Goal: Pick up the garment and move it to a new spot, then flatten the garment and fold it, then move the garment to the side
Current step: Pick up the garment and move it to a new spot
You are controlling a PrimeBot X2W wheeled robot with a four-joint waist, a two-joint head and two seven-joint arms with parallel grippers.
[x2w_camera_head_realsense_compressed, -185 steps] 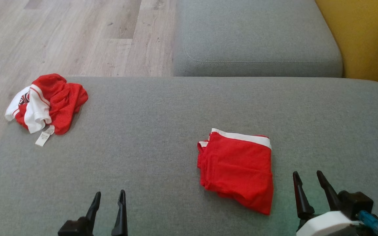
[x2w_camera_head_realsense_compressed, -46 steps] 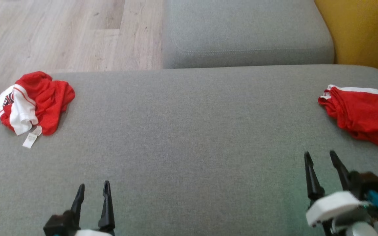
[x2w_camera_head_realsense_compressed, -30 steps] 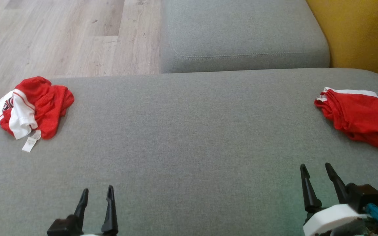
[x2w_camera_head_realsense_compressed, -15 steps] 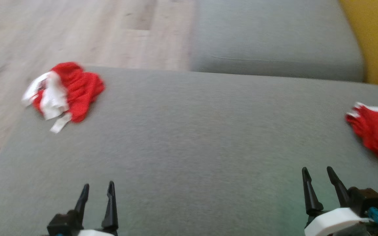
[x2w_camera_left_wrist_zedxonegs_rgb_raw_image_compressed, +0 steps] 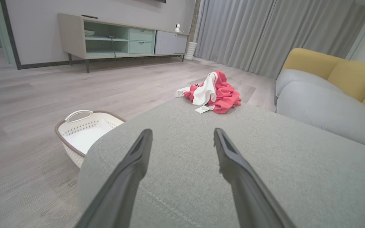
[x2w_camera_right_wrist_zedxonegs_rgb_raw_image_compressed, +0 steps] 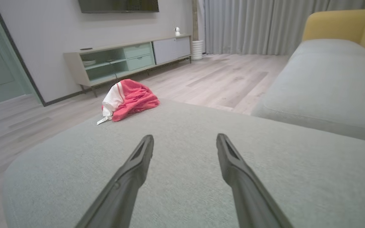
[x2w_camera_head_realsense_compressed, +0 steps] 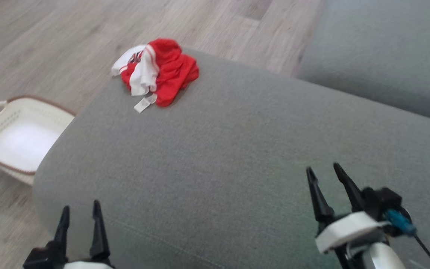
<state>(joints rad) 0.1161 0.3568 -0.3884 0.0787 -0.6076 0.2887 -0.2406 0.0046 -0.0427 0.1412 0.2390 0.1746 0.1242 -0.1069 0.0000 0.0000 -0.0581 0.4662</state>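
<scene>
A crumpled red and white garment [x2w_camera_head_realsense_compressed: 157, 71] with a white label lies near the far left corner of the grey ottoman [x2w_camera_head_realsense_compressed: 218, 157]. The left wrist view has the same garment [x2w_camera_left_wrist_zedxonegs_rgb_raw_image_compressed: 212, 93] ahead of the fingers, and the right wrist view has the garment [x2w_camera_right_wrist_zedxonegs_rgb_raw_image_compressed: 128, 99] ahead and to the left. My left gripper [x2w_camera_head_realsense_compressed: 80, 209] is open above the ottoman's near left edge, holding nothing. Over the near right part of the cushion my right gripper [x2w_camera_head_realsense_compressed: 325, 170] is open too and holds nothing. Both are far from the garment.
A white laundry basket [x2w_camera_head_realsense_compressed: 11, 136] with a brown rim stands on the wooden floor left of the ottoman; the basket [x2w_camera_left_wrist_zedxonegs_rgb_raw_image_compressed: 86, 131] looks empty. A grey sofa seat [x2w_camera_head_realsense_compressed: 383, 52] with yellow back cushions [x2w_camera_left_wrist_zedxonegs_rgb_raw_image_compressed: 337, 68] lies to the right. A TV cabinet [x2w_camera_right_wrist_zedxonegs_rgb_raw_image_compressed: 128, 60] stands against the far wall.
The head camera has swung left, bringing the basket into view and taking the folded red garment on the right out of view. Both grippers stay open and low.
</scene>
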